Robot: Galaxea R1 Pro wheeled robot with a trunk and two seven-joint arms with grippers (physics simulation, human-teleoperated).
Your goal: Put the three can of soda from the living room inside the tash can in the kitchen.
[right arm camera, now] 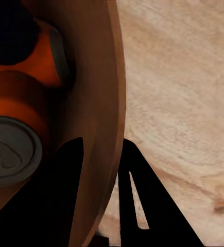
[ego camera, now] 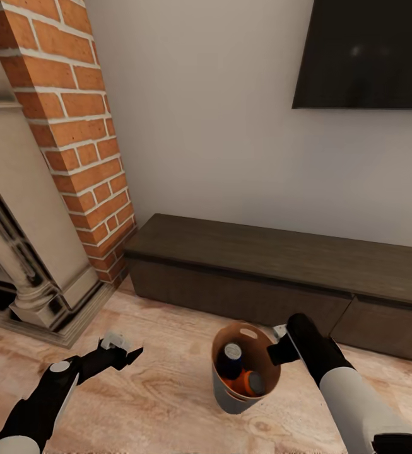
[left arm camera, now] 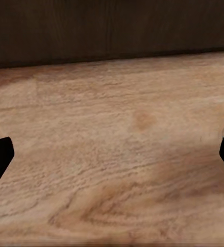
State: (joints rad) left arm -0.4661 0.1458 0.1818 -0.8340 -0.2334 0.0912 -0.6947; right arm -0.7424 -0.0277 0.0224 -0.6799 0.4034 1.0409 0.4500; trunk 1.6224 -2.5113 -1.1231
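The bin [ego camera: 240, 396] hung off the floor [ego camera: 161, 403] in front of the cabinet [ego camera: 262, 265], the right gripper [ego camera: 280, 349] pinching its rim, one finger inside and one outside. Inside lay the cans [ego camera: 243, 377]: two orange, and a dark one that was probably the blue. So the collecting looked done; the carry to the kitchen remained. The left gripper [ego camera: 127, 354] was spread wide and empty, left of the bin, nearer the fireplace [ego camera: 48, 189].

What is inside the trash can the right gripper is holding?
Inside the trash can held by the right gripper, soda cans show: orange bodies, silver tops. The bin's bottom is covered.
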